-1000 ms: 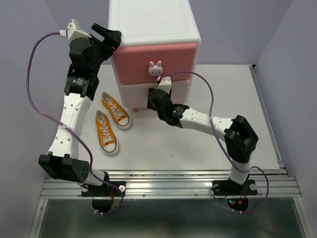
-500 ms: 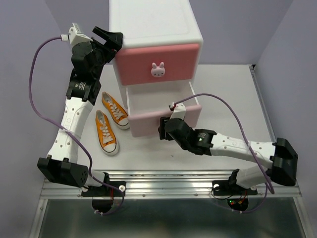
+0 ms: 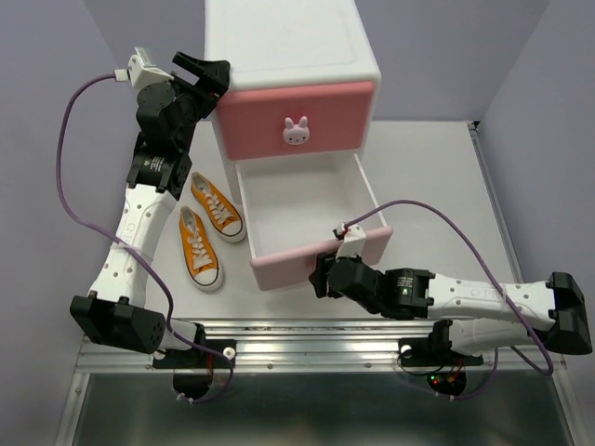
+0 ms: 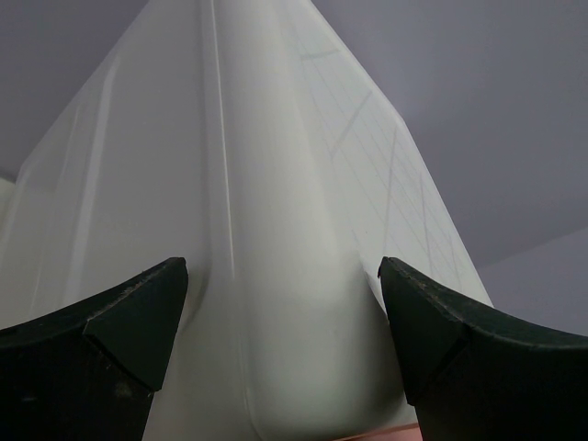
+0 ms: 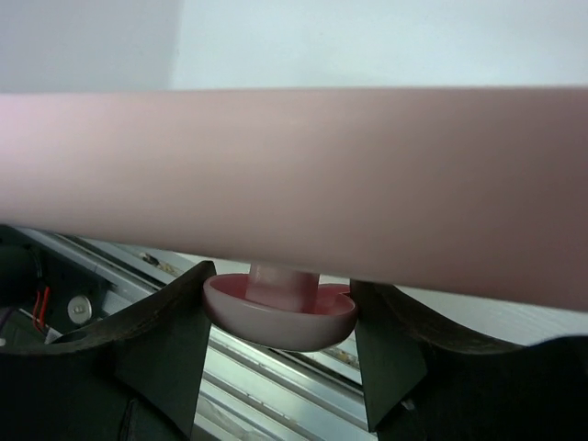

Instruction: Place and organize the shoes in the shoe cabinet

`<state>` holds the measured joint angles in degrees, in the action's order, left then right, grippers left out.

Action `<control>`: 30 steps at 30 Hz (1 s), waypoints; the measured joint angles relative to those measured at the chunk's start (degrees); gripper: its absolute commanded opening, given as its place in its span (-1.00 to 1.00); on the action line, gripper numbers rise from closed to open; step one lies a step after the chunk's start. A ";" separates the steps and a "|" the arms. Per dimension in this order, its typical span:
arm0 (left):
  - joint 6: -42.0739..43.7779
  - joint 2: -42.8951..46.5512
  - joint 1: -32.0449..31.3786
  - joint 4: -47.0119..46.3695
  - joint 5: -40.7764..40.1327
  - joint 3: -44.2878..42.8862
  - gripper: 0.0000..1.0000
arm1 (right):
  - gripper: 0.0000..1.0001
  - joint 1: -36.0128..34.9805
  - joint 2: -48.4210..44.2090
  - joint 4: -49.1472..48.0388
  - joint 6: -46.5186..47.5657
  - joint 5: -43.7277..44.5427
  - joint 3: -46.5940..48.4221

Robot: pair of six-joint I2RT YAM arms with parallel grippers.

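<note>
The white shoe cabinet (image 3: 288, 46) stands at the back of the table, its deeper pink upper drawer (image 3: 325, 107) closed. Its lower drawer (image 3: 307, 200) is pulled far out and is empty inside. My right gripper (image 3: 325, 277) is shut on the knob (image 5: 280, 312) under the pale pink drawer front (image 5: 294, 184). My left gripper (image 3: 206, 74) is open, its fingers on either side of the cabinet's front left corner (image 4: 276, 230). Two orange shoes (image 3: 218, 206) (image 3: 199, 246) lie side by side left of the drawer. The white pair is out of view.
A metal rail (image 3: 316, 339) runs along the table's near edge, just in front of the open drawer. Purple walls close in the left, right and back. The left arm stretches over the table left of the shoes.
My right gripper has pulled the lower drawer from closed to far out toward the near edge. The left arm has stayed at the cabinet's corner. The shoes have not moved.
</note>
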<state>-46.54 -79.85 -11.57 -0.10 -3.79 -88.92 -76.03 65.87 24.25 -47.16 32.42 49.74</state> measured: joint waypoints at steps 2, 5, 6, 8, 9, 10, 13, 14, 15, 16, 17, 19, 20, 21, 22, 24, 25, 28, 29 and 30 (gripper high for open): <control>0.11 -0.07 0.00 0.02 -0.02 -0.28 0.89 | 0.41 -0.50 -0.63 1.20 -0.02 0.28 0.00; 0.31 -0.33 -0.04 0.39 -0.02 -0.83 0.89 | 0.99 -1.01 -1.51 3.45 -0.24 -0.50 0.17; 0.39 -0.48 -0.04 0.61 0.00 -1.07 0.89 | 1.00 -1.27 -1.62 4.52 -0.44 -1.53 0.42; 0.85 -0.72 -0.04 1.73 0.15 -1.97 0.89 | 1.00 -2.12 -1.16 6.88 -0.66 -2.84 1.73; 1.03 -0.79 -0.04 2.01 0.22 -2.14 0.89 | 1.00 -2.45 -0.81 8.00 -0.68 -3.65 2.78; 1.27 -0.94 -0.04 2.58 0.26 -2.62 0.89 | 1.00 -2.54 -0.48 8.92 -0.68 -4.24 3.85; 1.77 -1.29 -0.04 4.02 0.31 -3.74 0.94 | 1.00 -2.54 0.52 11.54 -0.26 -6.08 7.52; 1.90 -1.42 -0.04 4.59 0.33 -4.17 0.94 | 1.00 -2.51 0.61 12.22 -0.04 -6.67 8.55; 2.03 -1.57 -0.04 5.14 0.33 -4.57 0.94 | 1.00 -2.54 0.59 12.74 0.76 -7.43 9.44; 2.10 -1.70 -0.04 5.60 0.39 -4.94 0.95 | 1.00 -2.54 0.55 13.05 1.64 -8.02 10.43; 2.25 -1.90 -0.04 6.25 0.42 -5.53 0.96 | 1.00 -2.54 0.44 13.18 2.84 -8.57 11.56; 2.49 -2.43 -0.04 7.85 0.55 -6.86 0.97 | 1.00 -2.54 0.07 13.53 4.94 -8.70 13.62; 2.54 -2.62 -0.04 8.81 0.55 -7.56 0.97 | 1.00 -2.54 -0.13 13.66 6.10 -8.26 14.73; 2.56 -2.91 -0.04 10.27 0.55 -8.70 0.97 | 1.00 -2.54 -0.28 13.77 7.67 -7.21 16.37; 2.62 -2.95 -0.04 11.19 0.55 -9.49 0.97 | 1.00 -2.54 -0.26 13.92 8.70 -5.99 17.68; 2.80 -2.95 -0.04 13.25 0.55 -11.15 0.97 | 1.00 -2.54 -0.04 13.92 9.90 -2.84 20.04; 2.82 -3.04 -0.02 14.23 0.55 -11.93 0.97 | 1.00 -2.34 0.20 13.97 9.99 -1.42 21.09; 3.63 -4.35 0.04 18.08 0.59 -15.56 0.97 | 1.00 -1.40 0.98 13.97 7.96 1.46 23.19; 3.69 -4.90 0.04 19.47 0.70 -16.96 0.97 | 1.00 -0.63 1.22 13.88 6.95 2.14 23.63; 3.98 -5.57 0.04 20.96 0.79 -18.51 0.97 | 1.00 1.46 1.57 13.51 5.70 3.58 24.24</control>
<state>-42.57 -85.43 -11.53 20.86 -3.01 -107.44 -74.56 67.44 37.76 -41.45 36.01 73.97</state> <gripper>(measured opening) 0.986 0.995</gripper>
